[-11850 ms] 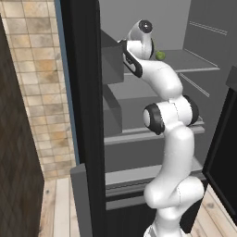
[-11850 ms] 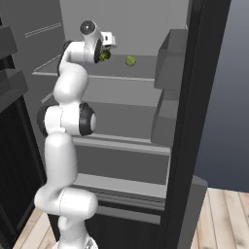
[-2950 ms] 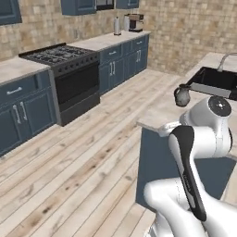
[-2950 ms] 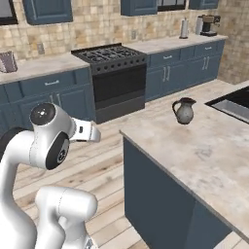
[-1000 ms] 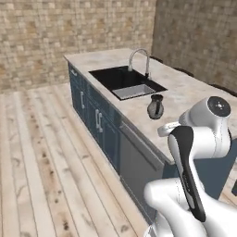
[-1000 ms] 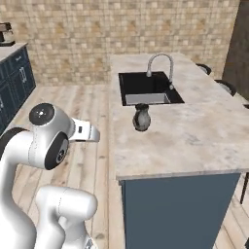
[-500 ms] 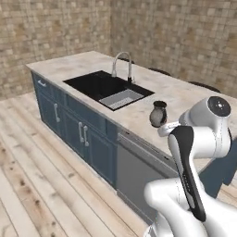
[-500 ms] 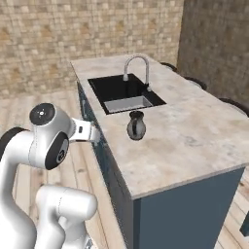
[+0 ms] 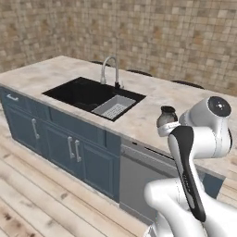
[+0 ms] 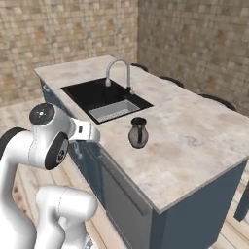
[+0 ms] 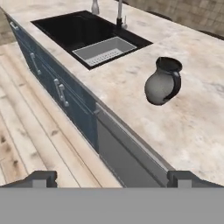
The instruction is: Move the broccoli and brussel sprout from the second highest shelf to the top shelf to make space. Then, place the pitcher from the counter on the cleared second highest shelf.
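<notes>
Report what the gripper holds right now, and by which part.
Nothing is held. The gripper is open, off the counter; the pitcher stands there untouched.

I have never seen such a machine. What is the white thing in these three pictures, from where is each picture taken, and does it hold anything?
The white thing is a robot arm on a driving base, in a simulated kitchen. Two pictures come from cameras on the base, behind the arm to its left and right. The third comes from a camera on the hand: the two dark tips at its bottom belong to the gripper, which is open and holds nothing. Ahead is a counter with a black sink and a tap. A small grey pitcher stands upright on the counter, beside the sink, not yet touched.
</notes>
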